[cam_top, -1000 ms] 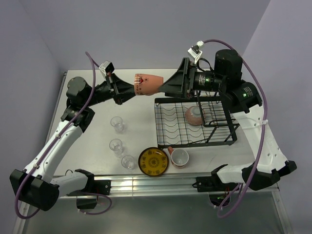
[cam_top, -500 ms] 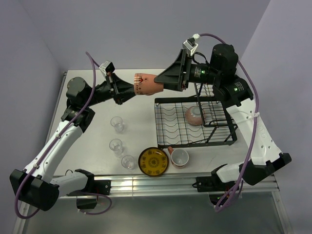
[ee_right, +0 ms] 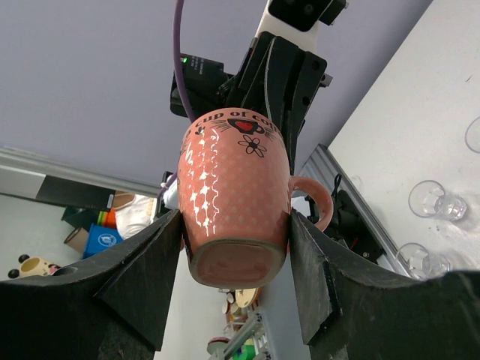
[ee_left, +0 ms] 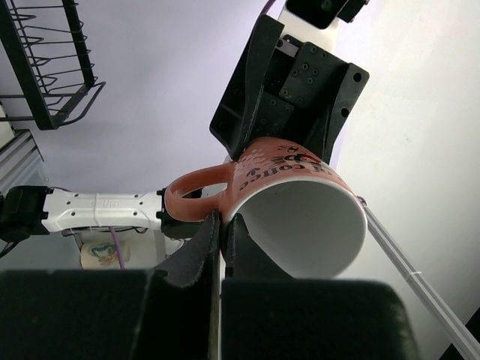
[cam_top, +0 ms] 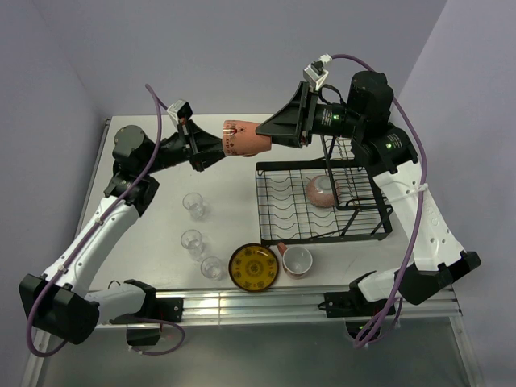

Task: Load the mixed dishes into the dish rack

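A salmon-pink mug [cam_top: 242, 137] hangs in the air left of the dish rack [cam_top: 278, 224], held from both ends. My left gripper [cam_top: 216, 143] is shut on its rim, one finger inside the white interior [ee_left: 300, 225], next to the handle. My right gripper [cam_top: 262, 139] is shut on the mug's base, a finger pressing each side [ee_right: 235, 221]. The second mug [cam_top: 296, 260] stands in front of the rack beside the yellow plate [cam_top: 254, 268]. The pink bowl [cam_top: 322, 190] lies in the rack. Three clear glasses [cam_top: 193, 204] [cam_top: 192, 241] [cam_top: 211, 267] stand on the table.
The rack's taller wire basket [cam_top: 359, 181] stands under my right arm. A corner of the rack [ee_left: 45, 75] shows in the left wrist view. Three glasses [ee_right: 431, 201] [ee_right: 416, 259] show at the right of the right wrist view.
My right gripper has moved left and up and closed round the mug's base. My left gripper still holds the rim; the mug has barely shifted.
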Robot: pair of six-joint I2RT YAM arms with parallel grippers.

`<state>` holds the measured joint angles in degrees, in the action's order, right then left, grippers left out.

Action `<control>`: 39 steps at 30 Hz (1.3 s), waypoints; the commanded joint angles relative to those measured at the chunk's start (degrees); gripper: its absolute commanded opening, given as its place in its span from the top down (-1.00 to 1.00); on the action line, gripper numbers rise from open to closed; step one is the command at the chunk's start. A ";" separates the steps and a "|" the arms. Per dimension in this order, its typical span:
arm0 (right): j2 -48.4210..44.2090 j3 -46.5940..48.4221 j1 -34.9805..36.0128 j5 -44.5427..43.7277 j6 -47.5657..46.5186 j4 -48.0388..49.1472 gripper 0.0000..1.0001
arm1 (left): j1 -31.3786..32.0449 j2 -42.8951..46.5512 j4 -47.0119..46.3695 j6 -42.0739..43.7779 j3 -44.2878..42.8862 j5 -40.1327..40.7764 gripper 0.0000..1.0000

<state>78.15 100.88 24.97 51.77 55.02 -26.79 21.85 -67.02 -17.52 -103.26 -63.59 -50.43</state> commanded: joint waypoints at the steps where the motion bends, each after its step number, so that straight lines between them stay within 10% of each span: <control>1: -0.54 0.81 0.17 1.14 -0.62 0.86 1.00 | 0.30 -0.12 -5.07 -0.80 -2.33 0.07 1.00; 3: -0.80 0.81 0.17 0.36 -0.80 0.42 1.00 | 0.22 -0.13 -6.38 -1.94 -1.19 -0.10 0.83; 5: -0.72 0.98 0.17 -0.17 -1.15 -0.19 1.00 | 0.21 0.31 -6.13 -2.21 -0.31 -0.02 0.12; 8: -0.98 0.63 0.17 -1.14 -2.11 -1.68 1.00 | 0.21 0.67 -3.93 -0.98 0.49 0.25 -0.39; 19: -2.56 -2.27 -0.19 -3.86 -4.31 -3.62 1.00 | -0.58 1.72 1.86 4.01 4.80 -0.10 -0.70; 27: 0.60 2.48 -0.36 -11.58 -12.91 -15.66 1.00 | -5.31 5.23 34.97 18.44 3.30 8.32 -0.87; 39: 6.13 7.91 0.25 -32.05 -25.83 -32.79 1.00 | -8.32 5.59 56.18 34.16 -4.24 21.16 -0.95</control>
<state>82.37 103.35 24.88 29.45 35.40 -54.39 12.69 -60.86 31.88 -77.01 -61.58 -33.98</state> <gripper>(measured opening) 0.620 0.981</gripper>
